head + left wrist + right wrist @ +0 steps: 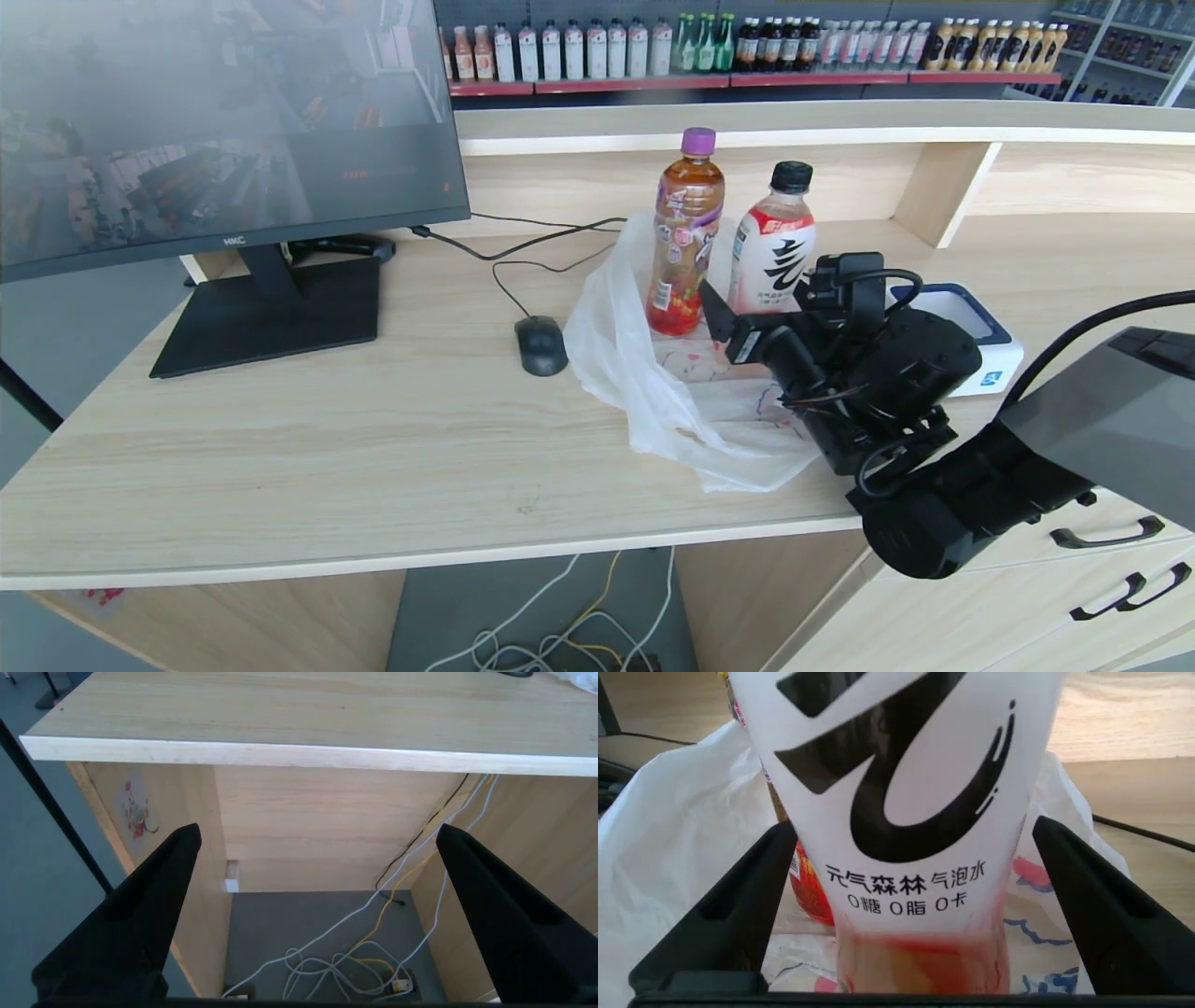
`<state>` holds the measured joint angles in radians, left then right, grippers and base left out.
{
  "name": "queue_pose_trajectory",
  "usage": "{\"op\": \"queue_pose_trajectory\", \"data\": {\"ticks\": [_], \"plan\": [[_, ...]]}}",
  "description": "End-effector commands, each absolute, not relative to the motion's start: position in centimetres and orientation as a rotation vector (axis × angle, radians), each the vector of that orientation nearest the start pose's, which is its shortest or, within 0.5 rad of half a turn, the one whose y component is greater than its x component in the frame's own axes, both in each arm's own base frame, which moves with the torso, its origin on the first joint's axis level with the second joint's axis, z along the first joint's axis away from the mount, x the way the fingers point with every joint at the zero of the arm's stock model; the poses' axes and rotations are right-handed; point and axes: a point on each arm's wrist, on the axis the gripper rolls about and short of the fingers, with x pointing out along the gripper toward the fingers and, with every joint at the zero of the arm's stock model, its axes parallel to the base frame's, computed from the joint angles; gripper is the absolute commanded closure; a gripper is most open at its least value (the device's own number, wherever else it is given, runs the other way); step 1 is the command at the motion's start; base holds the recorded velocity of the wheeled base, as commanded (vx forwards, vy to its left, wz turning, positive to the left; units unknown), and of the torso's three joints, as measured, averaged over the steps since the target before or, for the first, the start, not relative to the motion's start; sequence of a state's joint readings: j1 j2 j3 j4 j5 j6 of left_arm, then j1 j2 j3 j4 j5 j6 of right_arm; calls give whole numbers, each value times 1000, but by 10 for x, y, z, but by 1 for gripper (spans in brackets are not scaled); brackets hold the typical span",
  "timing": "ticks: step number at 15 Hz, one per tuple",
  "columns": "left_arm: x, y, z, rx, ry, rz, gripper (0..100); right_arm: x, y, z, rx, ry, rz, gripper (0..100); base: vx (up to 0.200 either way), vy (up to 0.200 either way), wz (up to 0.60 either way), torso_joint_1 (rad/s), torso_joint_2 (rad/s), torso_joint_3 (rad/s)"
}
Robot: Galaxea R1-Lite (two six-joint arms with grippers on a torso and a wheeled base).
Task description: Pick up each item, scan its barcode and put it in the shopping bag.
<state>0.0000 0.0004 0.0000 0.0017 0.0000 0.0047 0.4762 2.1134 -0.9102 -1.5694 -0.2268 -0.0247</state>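
Observation:
A white bottle (773, 247) with a black cap and red-tinted liquid at its base stands upright on a thin white shopping bag (644, 383) spread on the counter. My right gripper (761, 303) is open around the bottle's lower part. In the right wrist view the bottle (906, 812) stands between the two fingers (738, 915), with a small gap on each side. Beside it stands a tea bottle (686, 233) with a purple cap, also on the bag. My left gripper (308, 915) hangs open below the counter's front edge, with nothing between its fingers.
A white and blue scanner box (976, 341) sits right of the bottles, behind my right arm. A black mouse (541, 344) and a monitor (224, 131) on its stand occupy the counter's left. A raised wooden ledge (747, 121) runs along the back. Cables (346, 952) hang under the counter.

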Motion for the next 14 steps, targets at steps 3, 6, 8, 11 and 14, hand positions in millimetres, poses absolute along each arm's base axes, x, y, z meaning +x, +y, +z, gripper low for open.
{"op": "queue_pose_trajectory", "data": {"ticks": [3,6,8,11,14], "plan": [[-23,0,75,5,2,0,0,325,162,174,109,-365,242,0,0,0,0,0,0,0],[-23,0,75,5,2,0,0,310,155,186,116,-382,243,0,0,0,0,0,0,0],[-23,0,75,5,2,0,0,294,151,196,123,-396,255,0,0,0,0,0,0,0],[-23,0,75,5,2,0,0,252,129,213,128,-412,254,0,0,0,0,0,0,0],[-23,0,75,5,3,0,0,198,94,213,114,-401,230,0,0,0,0,0,0,0]]}}
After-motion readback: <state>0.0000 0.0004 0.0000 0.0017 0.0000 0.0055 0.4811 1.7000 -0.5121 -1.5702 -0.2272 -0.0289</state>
